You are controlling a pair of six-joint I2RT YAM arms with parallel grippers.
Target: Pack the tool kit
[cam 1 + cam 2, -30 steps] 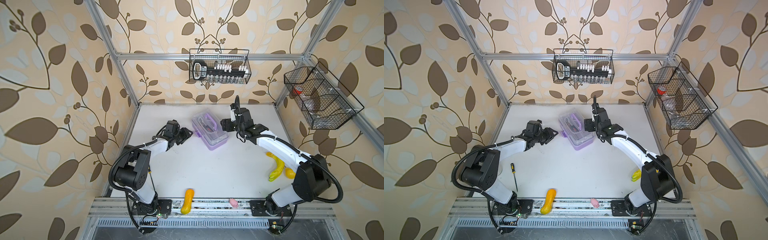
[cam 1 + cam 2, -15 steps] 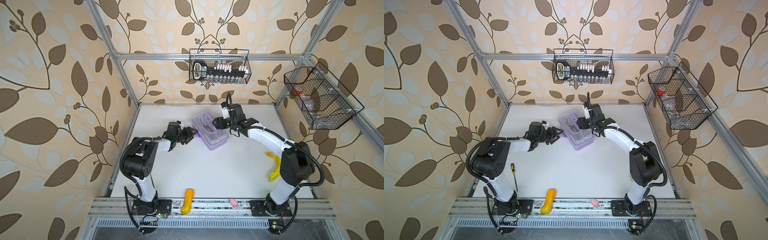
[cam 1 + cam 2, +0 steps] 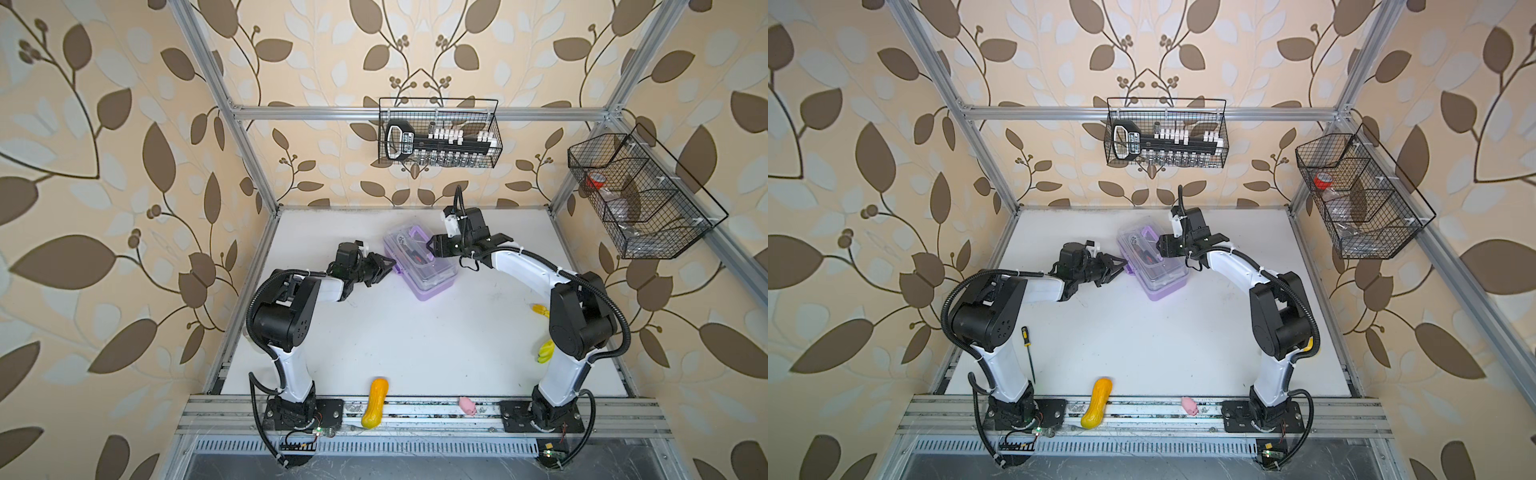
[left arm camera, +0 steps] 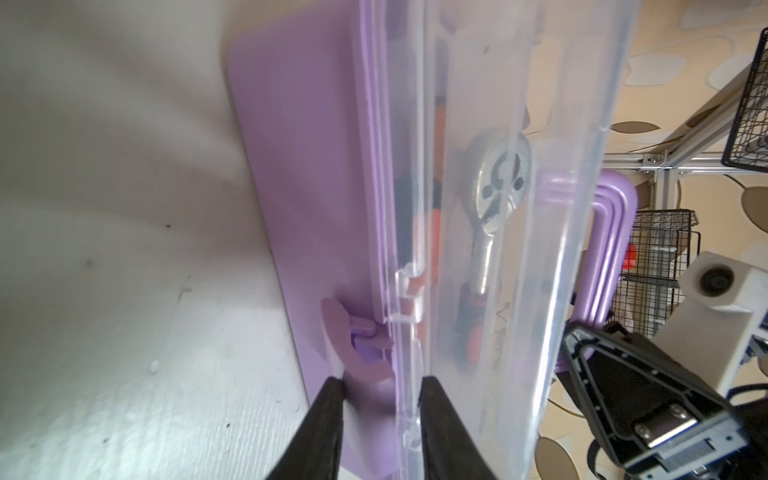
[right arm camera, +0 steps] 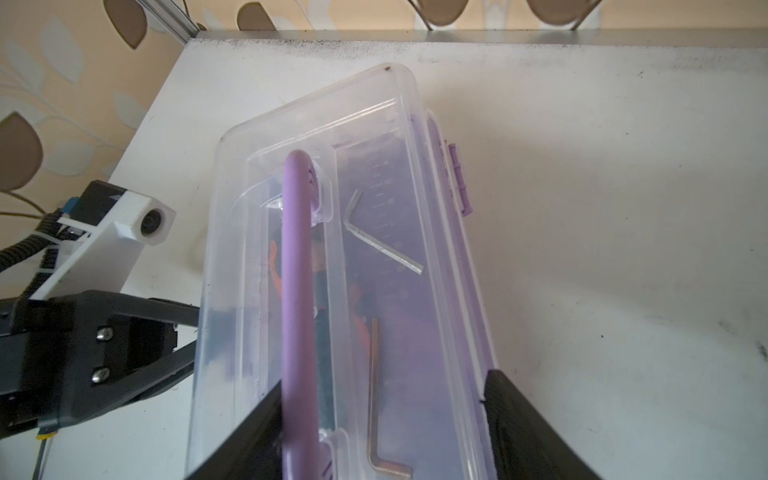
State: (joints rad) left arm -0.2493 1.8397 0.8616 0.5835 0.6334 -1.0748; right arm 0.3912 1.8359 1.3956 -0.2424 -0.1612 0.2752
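Small change in the last second: the left gripper [image 4: 380, 386] has edged in from the 9 o'clock side and is now right on the tool kit [image 3: 419, 266], where before there was a slight gap. The right gripper [image 5: 385, 379] has edged in a little over the lid [image 5: 374, 124]. The tool kit itself hasn't budged. It sits toward 12 o'clock on the table [image 3: 395, 340], lid down, with a ratchet [image 4: 500, 178] and hex keys [image 5: 374, 374] visible through the plastic

To me that reads as the closing stage, just snapping it shut. A screwdriver [image 3: 1026, 336] does lie out near 8 o'clock though, so maybe not everything's in

Pose-wise, the left arm is stretched low with the wrist rolled sideways, jaws narrowed and pinching the purple latch [image 4: 353, 345] against the lid rim. The right arm arches over from 2 o'clock with its jaws spread wide, one finger by the handle [image 5: 296, 291] and the other at the hinge edge, not clamping anything as far as I can see
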